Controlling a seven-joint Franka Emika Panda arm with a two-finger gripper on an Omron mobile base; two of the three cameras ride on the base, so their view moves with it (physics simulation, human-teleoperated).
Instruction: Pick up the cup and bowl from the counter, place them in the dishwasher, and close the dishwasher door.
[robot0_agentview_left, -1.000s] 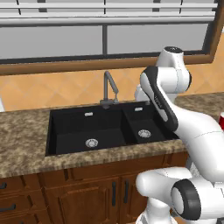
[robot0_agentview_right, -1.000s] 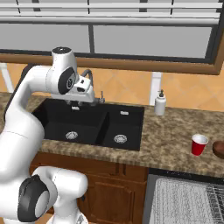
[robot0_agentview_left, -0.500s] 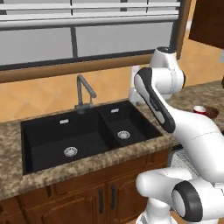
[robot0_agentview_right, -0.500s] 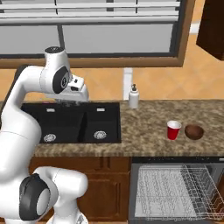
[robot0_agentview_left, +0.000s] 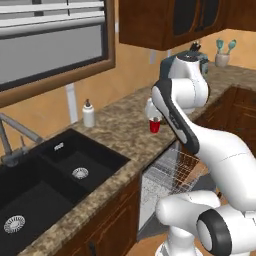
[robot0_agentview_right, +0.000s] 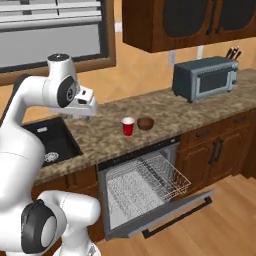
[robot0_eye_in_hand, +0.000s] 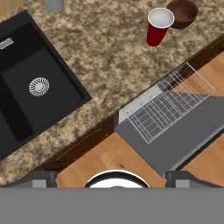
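In the left base view the small red tapered plastic cup (robot0_agentview_left: 155, 125) stands upright on the long speckled brown-and-tan granite bench (robot0_agentview_left: 117, 134), just left of the white arm, with the white wire rack (robot0_agentview_left: 172, 167) of the open under-bench dishwasher (robot0_agentview_left: 162, 192) below it and a white soap bottle (robot0_agentview_left: 88, 113) farther left by the black sink (robot0_agentview_left: 55, 180). In the right base view the cup (robot0_agentview_right: 128, 126) sits just left of the small round dark brown bowl (robot0_agentview_right: 145, 123), both near the bench (robot0_agentview_right: 165, 117) front edge above the dishwasher (robot0_agentview_right: 145, 192), whose flat grey metallic door (robot0_agentview_right: 172, 215) hangs down open; the end effector (robot0_agentview_right: 86, 111) hovers over the bench to their left, holding nothing. In the hand view the cup (robot0_eye_in_hand: 158, 25) and bowl (robot0_eye_in_hand: 183, 13) lie far off, touching or nearly so, and the dark fingers (robot0_eye_in_hand: 41, 177) stand wide apart, empty.
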